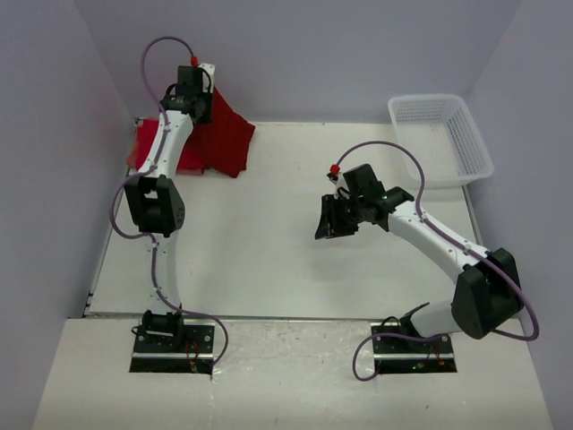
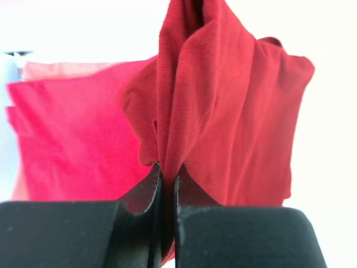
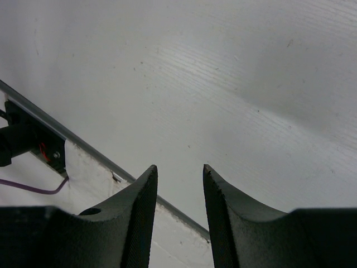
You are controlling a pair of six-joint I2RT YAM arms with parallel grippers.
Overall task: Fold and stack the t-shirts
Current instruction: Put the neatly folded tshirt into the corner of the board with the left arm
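The left arm (image 1: pixel 163 143) and right arm (image 1: pixel 434 237) are white tubes with chunky black joints. A purple cable (image 1: pixel 144 70) with a red tip loops along each. Black base plates (image 1: pixel 172 348) sit at the table's (image 1: pixel 269 260) near edge. The right gripper (image 3: pixel 179 167) has black wedge fingers (image 3: pixel 139 212).

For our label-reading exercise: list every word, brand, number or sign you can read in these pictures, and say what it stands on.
None: no text can be read in any view.
The darker red t-shirt, the bright red t-shirt and the white basket show no print or label.
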